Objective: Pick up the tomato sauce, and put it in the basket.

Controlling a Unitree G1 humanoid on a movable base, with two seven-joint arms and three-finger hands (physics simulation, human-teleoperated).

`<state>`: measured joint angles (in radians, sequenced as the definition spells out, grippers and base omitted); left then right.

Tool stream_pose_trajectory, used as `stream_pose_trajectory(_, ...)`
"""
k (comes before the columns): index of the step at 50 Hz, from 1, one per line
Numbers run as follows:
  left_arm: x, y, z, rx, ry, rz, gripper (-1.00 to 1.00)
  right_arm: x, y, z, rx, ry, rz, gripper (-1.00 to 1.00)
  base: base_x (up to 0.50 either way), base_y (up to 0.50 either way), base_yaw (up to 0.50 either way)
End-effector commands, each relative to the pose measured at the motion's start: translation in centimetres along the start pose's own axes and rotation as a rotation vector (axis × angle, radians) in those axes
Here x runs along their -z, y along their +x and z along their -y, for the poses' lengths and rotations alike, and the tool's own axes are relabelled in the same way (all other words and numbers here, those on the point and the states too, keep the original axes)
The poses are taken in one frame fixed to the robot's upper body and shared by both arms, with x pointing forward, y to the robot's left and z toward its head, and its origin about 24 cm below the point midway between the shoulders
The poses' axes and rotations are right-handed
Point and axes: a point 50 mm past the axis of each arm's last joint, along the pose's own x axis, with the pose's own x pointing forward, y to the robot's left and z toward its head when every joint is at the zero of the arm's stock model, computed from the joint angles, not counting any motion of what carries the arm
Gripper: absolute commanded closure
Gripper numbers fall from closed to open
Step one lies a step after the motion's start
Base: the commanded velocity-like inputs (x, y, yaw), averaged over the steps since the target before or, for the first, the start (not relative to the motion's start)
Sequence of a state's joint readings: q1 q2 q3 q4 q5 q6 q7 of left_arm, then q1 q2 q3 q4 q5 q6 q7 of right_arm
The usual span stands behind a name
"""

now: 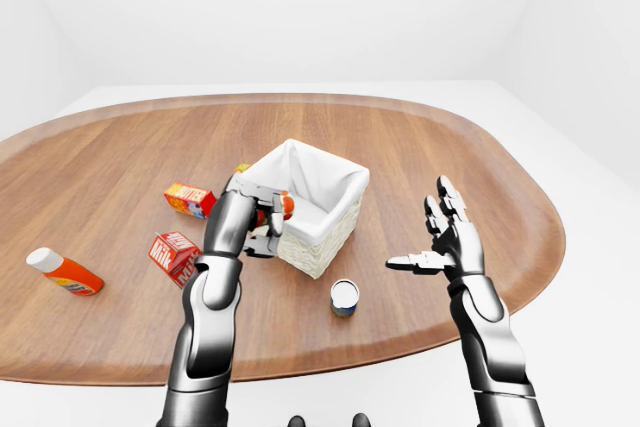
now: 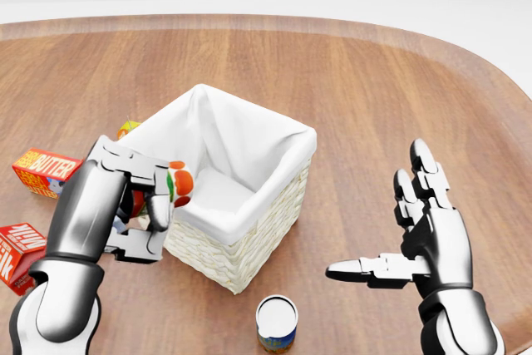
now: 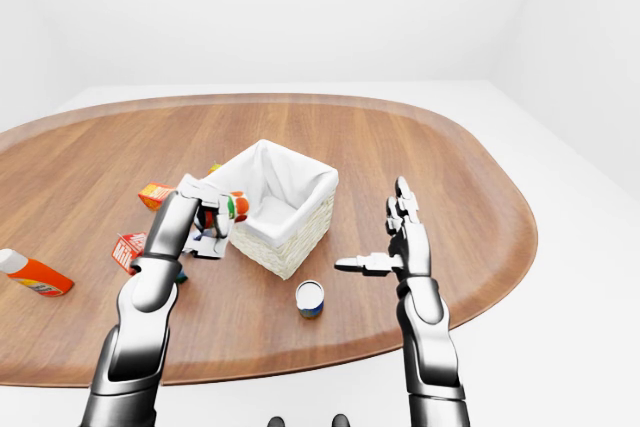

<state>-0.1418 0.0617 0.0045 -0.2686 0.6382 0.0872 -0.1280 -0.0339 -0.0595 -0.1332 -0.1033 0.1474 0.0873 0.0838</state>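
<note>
My left hand point(image 2: 154, 205) is shut on the tomato sauce point(image 2: 178, 184), a small can with a red, green and white label. It holds the can in the air at the left rim of the basket point(image 2: 249, 247), a woven white basket with a white cloth liner in the middle of the wooden table. The can's end pokes over the rim. My right hand point(image 2: 416, 239) is open and empty, to the right of the basket, fingers spread.
A tin with a white lid point(image 2: 276, 322) stands below the basket. A butter box point(image 2: 46, 170) and a red milk carton point(image 2: 17, 251) lie at the left. An orange bottle with a white cap point(image 1: 62, 272) lies far left. The table edge point(image 1: 520, 297) is near.
</note>
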Motion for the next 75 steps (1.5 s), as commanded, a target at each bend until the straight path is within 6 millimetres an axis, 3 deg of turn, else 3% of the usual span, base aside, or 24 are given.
stream_pose_trajectory(1,-1.5,1.1,-0.8,-0.028,0.001,0.068,1.0,0.0,0.0,0.0,0.001,0.001,-0.001,-1.0,0.0,0.0,0.0)
stream_pose_trajectory(8,-2.2,2.6,-1.1,-0.033,0.005,0.096,1.0,0.1,0.0,0.0,0.0,0.001,-0.006,-1.0,0.0,0.0,0.0)
stream_pose_trajectory(22,-0.9,5.5,-0.8,-0.03,0.038,0.039,1.0,0.1,0.1,0.0,0.001,0.004,-0.004,-1.0,0.0,0.0,0.0)
stream_pose_trajectory(36,1.3,8.1,1.6,0.014,0.052,-0.086,1.0,0.2,0.0,0.0,0.0,0.006,-0.008,-1.0,0.0,0.0,0.0)
stream_pose_trajectory(49,1.0,11.0,2.5,0.035,0.084,-0.095,1.0,0.2,0.1,0.1,0.002,0.008,-0.007,-1.0,0.0,0.0,0.0)
stream_pose_trajectory(58,0.4,11.8,2.8,0.042,0.089,-0.087,1.0,0.1,0.1,0.3,0.006,0.011,-0.005,-1.0,0.0,0.0,0.0)
stream_pose_trajectory(75,1.8,13.2,4.0,0.074,0.134,-0.144,1.0,-0.2,0.2,0.5,0.013,0.014,0.006,-1.0,0.0,0.0,0.0)
